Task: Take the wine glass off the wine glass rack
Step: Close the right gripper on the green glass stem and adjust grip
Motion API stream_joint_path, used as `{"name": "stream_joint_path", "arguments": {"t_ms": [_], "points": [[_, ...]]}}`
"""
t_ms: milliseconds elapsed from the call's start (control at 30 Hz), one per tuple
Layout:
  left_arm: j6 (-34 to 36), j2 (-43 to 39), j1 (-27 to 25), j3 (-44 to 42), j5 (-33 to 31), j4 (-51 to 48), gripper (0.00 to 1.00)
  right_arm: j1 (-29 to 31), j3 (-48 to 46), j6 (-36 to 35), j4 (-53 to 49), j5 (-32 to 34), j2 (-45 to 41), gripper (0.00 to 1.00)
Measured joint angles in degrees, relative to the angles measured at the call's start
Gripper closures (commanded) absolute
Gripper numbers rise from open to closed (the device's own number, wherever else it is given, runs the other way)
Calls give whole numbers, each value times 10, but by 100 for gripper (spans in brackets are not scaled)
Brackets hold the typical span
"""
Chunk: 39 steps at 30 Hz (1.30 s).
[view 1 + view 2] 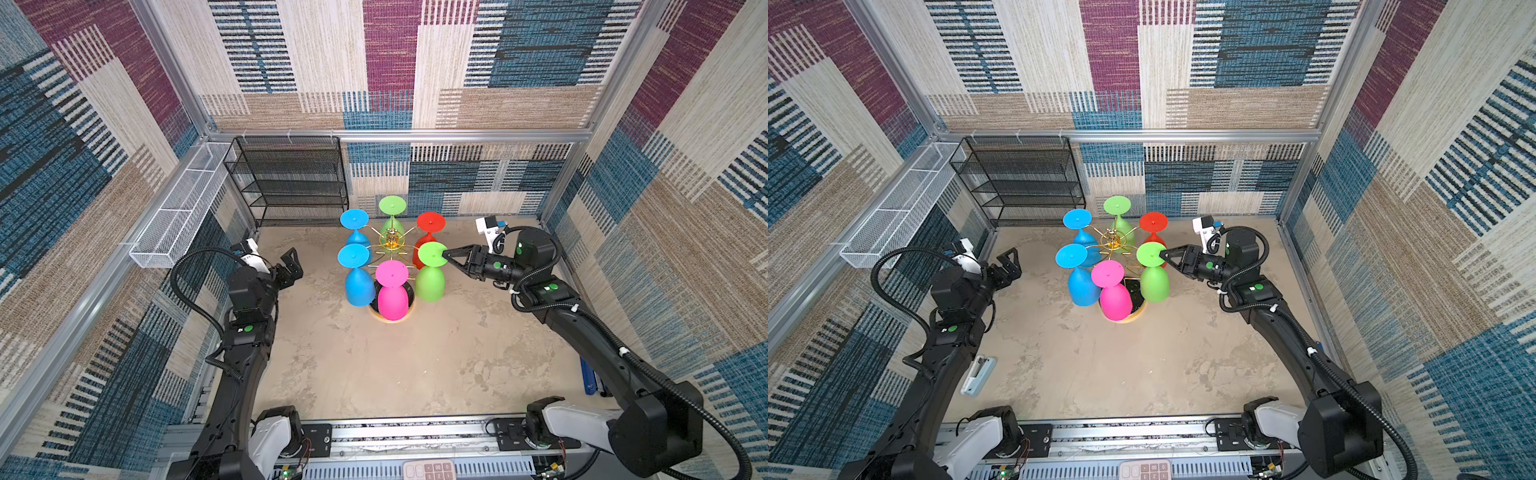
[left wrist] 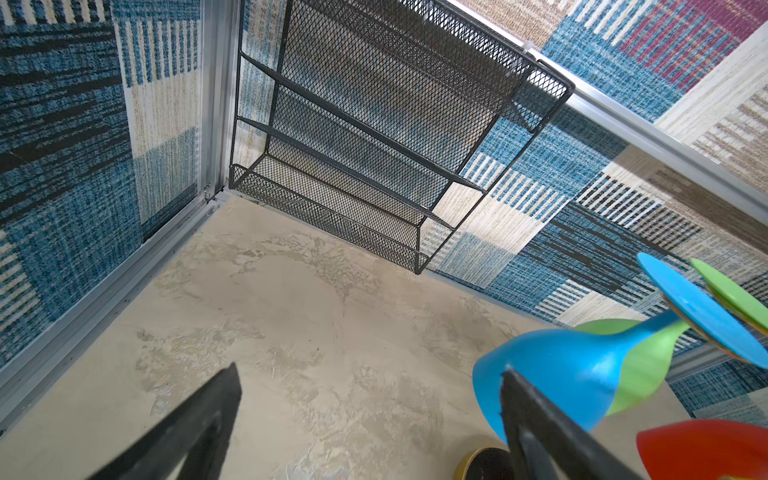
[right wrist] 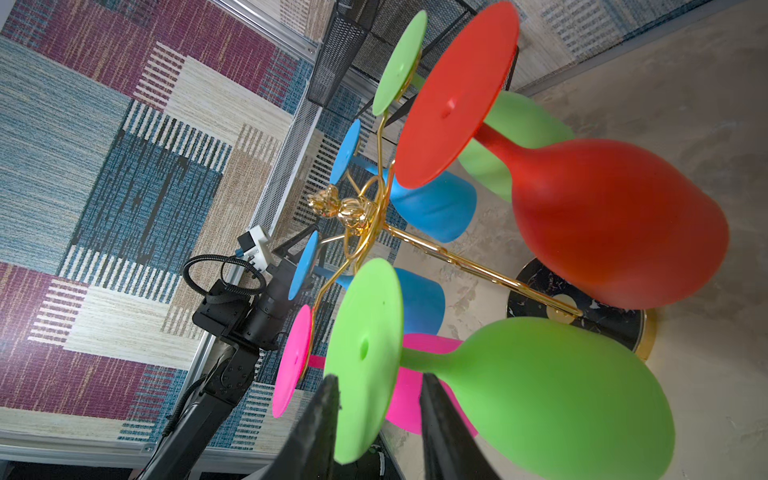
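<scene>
Green wine glass (image 1: 430, 282) hangs bowl-down on the wine glass rack (image 1: 390, 243), right of frame centre. Right gripper (image 1: 444, 253) straddles its foot rim, not clamped yet (left gripper (image 1: 293, 264) wide open, idle). Risks: thin-edge pinch slips or pivots; skewed pull drags the rack, knocks the pink glass (image 1: 392, 297) beside it.

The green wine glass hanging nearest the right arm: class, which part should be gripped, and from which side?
Probably its flat foot disc, by the rim, from the outer right side, away from the centre of the wine glass rack. The green wine glass hangs bowl-down, so the disc sits topmost and exposed there.
</scene>
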Motion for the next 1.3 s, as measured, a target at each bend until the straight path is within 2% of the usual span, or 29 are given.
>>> {"name": "stream_joint_path", "arguments": {"t_ms": [733, 1300], "points": [[0, -12, 1, -2, 0, 0, 1, 3, 7, 56, 16, -8, 1, 100], [0, -24, 1, -4, 0, 0, 1, 3, 31, 119, 32, -38, 13, 100]]}}
